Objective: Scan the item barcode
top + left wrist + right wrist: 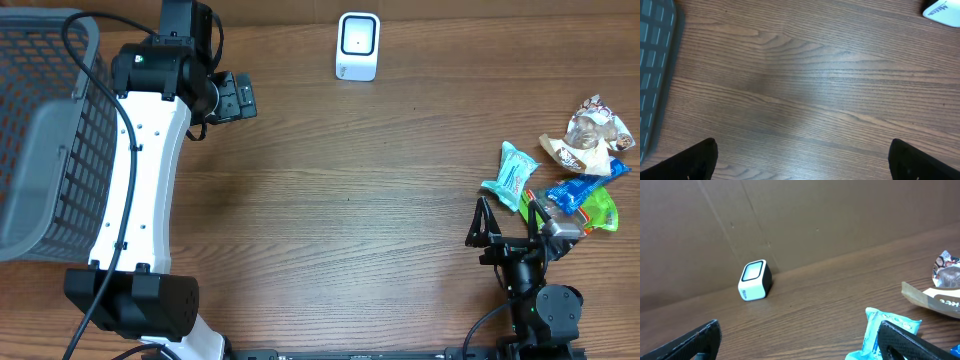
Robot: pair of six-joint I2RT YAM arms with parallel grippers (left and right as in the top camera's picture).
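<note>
Lying on the surface [350, 200]: four snack packets in a loose cluster at the right edge, well apart from the scanner [358, 46].
Surface: brown wood grain, smooth, with a faint sheen.
Teal packet [512, 176]: crinkled foil pillow with a crimped end. It is the cluster's nearest piece to the centre, just ahead of the right gripper [800, 347].
Brown-and-white wrapper [590, 135]: crumpled, glossy and irregular, farthest back in the cluster.
Blue packet [578, 191]: long, narrow and shiny, touching the green packet [603, 212].
Green packet: bright, slick film. It seems tucked partly under the blue one, though the overlap is hard to read.
Scanner: small white plastic block with rounded corners and a dark band around its pale window, at the back edge near the centre.
Right gripper: black fingers spread wide and pinching nothing, high beside the cluster.
Left gripper [805, 167]: black fingers spread wide and empty, over bare wood between the basket [50, 150] and the scanner.
Basket: grey plastic mesh with square-grid walls and a solid rim, at the far left.
Left arm [140, 180]: smooth white shell with black joints.
</note>
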